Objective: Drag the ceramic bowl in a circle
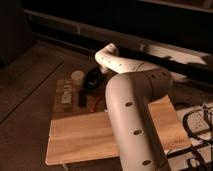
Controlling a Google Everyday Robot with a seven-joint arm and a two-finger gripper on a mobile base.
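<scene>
The ceramic bowl (91, 81), dark and glossy, sits at the back of the wooden table (80, 136), just right of a small white cup (77, 76). My white arm reaches over from the right and bends down at the wrist onto the bowl. The gripper (98, 73) is a dark shape at the bowl's right rim, shut, and mostly hidden by the wrist and shadow. I cannot tell whether it grips the rim or only presses on it.
A small light-and-dark object (66, 95) lies at the table's left edge. A flat bluish packet (98, 104) lies in front of the bowl. My bulky arm covers the table's right half. Cables (197, 125) lie on the floor at right.
</scene>
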